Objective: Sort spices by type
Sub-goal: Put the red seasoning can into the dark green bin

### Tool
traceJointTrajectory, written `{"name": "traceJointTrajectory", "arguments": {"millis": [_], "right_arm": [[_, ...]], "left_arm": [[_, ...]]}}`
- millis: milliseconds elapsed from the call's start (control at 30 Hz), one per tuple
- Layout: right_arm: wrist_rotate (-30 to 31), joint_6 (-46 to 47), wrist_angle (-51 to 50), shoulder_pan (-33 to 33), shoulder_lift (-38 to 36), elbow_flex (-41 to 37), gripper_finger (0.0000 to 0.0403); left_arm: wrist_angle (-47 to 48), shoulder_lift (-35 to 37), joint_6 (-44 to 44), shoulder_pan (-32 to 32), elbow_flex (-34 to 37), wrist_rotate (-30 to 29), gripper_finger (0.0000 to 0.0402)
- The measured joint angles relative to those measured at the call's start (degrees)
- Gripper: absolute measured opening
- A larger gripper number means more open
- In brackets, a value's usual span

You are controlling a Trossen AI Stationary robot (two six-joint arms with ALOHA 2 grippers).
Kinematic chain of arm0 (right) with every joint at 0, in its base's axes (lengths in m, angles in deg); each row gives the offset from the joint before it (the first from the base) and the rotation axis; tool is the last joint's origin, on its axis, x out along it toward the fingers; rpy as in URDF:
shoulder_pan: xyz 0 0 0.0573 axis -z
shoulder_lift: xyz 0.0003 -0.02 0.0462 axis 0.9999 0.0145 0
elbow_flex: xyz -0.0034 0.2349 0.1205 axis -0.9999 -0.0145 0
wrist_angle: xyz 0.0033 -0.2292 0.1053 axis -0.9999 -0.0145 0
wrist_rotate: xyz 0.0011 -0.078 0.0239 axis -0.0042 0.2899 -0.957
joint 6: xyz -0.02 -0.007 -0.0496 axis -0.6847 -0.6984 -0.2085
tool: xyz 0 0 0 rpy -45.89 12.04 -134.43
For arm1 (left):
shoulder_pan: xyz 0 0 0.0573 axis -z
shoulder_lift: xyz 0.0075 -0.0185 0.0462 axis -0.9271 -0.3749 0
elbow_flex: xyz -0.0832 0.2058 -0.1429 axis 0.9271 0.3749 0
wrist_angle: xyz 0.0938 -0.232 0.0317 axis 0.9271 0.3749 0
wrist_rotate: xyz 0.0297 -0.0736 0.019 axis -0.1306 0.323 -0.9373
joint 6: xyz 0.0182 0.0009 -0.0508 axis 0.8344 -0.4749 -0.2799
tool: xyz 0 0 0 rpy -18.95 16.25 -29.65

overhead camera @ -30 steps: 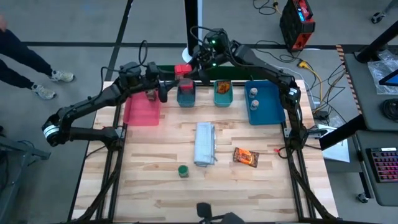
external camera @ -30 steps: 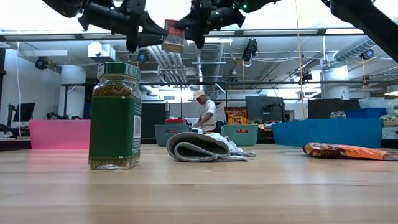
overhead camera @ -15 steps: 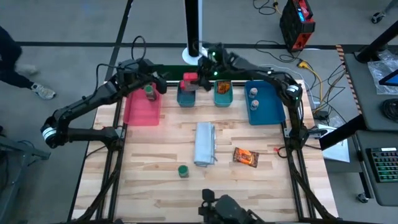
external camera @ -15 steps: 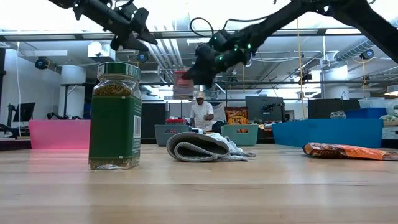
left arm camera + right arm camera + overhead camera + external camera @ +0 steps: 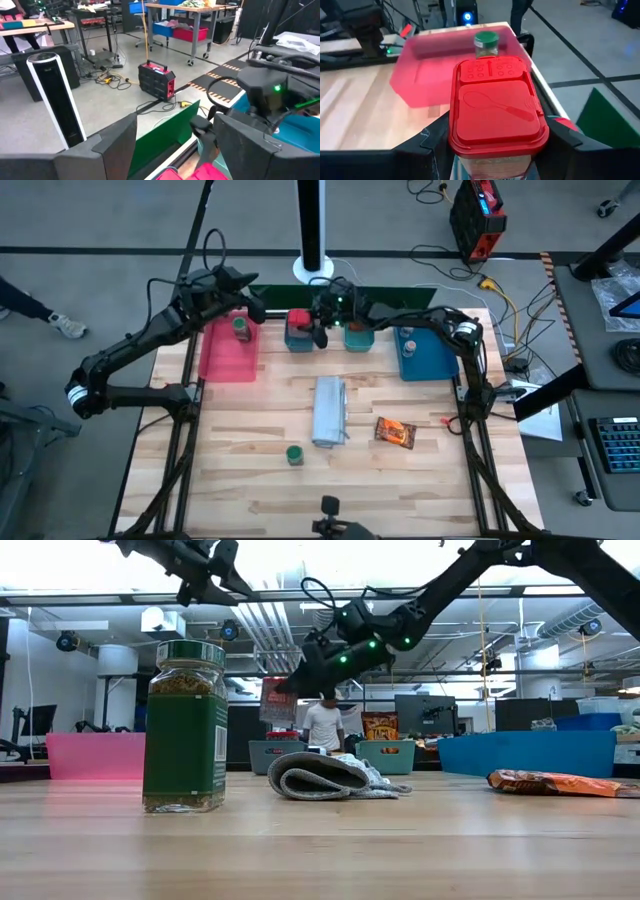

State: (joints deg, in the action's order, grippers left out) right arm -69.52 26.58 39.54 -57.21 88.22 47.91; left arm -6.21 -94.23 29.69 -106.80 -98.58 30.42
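Observation:
A small red-lidded box [image 5: 495, 112] is in my right gripper [image 5: 496, 152], above the left of two small teal trays [image 5: 292, 342]; in the low view the box [image 5: 279, 700] hangs in the air. My left gripper [image 5: 175, 150] is open and holds nothing, high over the far end of the pink tray [image 5: 225, 350]. One green-lidded jar [image 5: 241, 328] stands in that tray. Another green-lidded jar [image 5: 294, 454] stands on the table's near part. An orange-red packet [image 5: 395, 432] lies flat on the table. Two pale-lidded jars [image 5: 408, 338] stand in the blue tray [image 5: 430, 355]. My right gripper pinches the red box between its two fingers [image 5: 427, 145], one on each of two opposite sides just below the lid [image 5: 470, 150]. The fingers come from the table's right, slanting down. The box is lifted clear, lid up, over the left teal tray.
A long grey-white folded bundle [image 5: 329, 412] lies mid-table. The right teal tray [image 5: 358, 332] holds an orange packet. The trays stand in a row along the far edge. Bare wood lies to the near left and near right. A person [image 5: 322, 725] stands in the room behind.
Both grippers were together at the red box high over the far edge. My left gripper has drawn back from it toward the table's left and far side. My right gripper has carried the box down to just over the left teal tray.

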Motion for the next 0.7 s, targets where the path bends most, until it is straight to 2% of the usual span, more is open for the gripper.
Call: {"name": "traceJointTrajectory", "arguments": {"millis": [200,700], "right_arm": [[3.6,0.9,5.5,-0.3,0.0,-4.1,0.0198],[3.5,-5.6,7.4,-1.1,0.4,-7.4,0.0198]], "left_arm": [[0.4,-0.1,0.0,0.0,0.0,-0.7,0.0247],[0.3,-0.3,-1.0,-0.1,0.1,-1.0,0.0247]]}}
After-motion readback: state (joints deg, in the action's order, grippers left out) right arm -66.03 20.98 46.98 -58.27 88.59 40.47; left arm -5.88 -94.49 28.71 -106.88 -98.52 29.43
